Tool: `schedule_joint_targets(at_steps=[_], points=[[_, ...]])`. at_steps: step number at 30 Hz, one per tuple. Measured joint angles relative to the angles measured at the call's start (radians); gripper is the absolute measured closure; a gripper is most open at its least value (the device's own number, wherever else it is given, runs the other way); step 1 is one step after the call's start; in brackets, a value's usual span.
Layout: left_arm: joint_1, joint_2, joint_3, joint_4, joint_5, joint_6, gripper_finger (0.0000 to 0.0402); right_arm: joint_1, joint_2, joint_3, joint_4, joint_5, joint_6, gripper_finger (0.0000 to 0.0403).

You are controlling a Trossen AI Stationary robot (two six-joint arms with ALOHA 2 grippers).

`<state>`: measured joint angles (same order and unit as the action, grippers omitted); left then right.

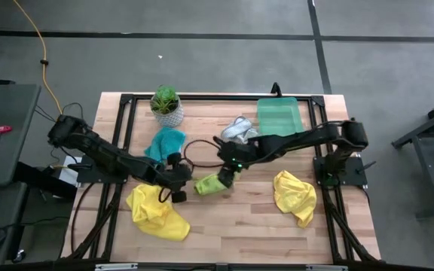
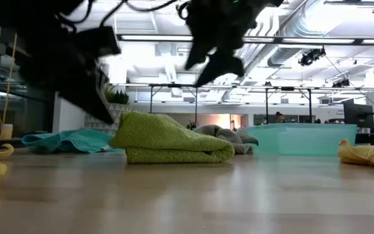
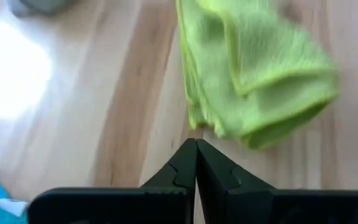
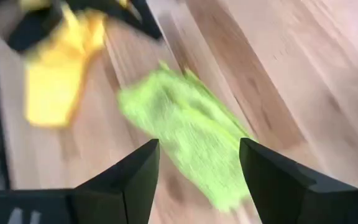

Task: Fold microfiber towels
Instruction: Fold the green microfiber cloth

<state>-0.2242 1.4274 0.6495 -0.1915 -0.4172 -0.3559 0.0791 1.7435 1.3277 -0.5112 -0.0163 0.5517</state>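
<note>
A lime green microfiber towel (image 1: pixel 211 183) lies folded in several layers on the wooden table (image 1: pixel 239 226), near its middle. My left gripper (image 3: pixel 196 146) is shut and hangs just off the towel's left side, clear of it. My right gripper (image 4: pixel 197 146) is open above the same towel (image 4: pixel 185 130), with nothing between its fingers. In the low view both grippers stand above the green towel (image 2: pixel 174 140). Four other towels lie loose: a teal one (image 1: pixel 164 143), a grey-white one (image 1: pixel 238 129), and two crumpled yellow ones (image 1: pixel 157 211) (image 1: pixel 294 197).
A translucent green tray (image 1: pixel 279 117) stands at the far right, beside the grey-white towel. A small plant in a white pot (image 1: pixel 166 104) sits at the far left. Bare wood lies along the near edge between the two yellow towels.
</note>
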Motion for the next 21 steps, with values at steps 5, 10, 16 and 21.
schedule_joint_targets(at_steps=[5,10,16,21], points=[[-0.015,-0.077,0.001,0.110,-0.039,-0.031,0.0401,0.027,-0.018,-0.001,-0.163,0.024,-0.134,0.0218],[-0.012,-0.072,0.013,0.345,-0.009,0.061,0.0401,0.044,0.013,-0.062,-0.124,0.049,-0.210,0.0334],[0.024,0.037,0.053,0.374,0.002,0.078,0.0401,0.015,0.002,-0.266,0.180,0.010,-0.127,0.0384],[0.043,0.160,0.084,0.434,0.068,0.079,0.0401,0.004,0.002,-0.384,0.494,-0.068,-0.049,0.0397]])
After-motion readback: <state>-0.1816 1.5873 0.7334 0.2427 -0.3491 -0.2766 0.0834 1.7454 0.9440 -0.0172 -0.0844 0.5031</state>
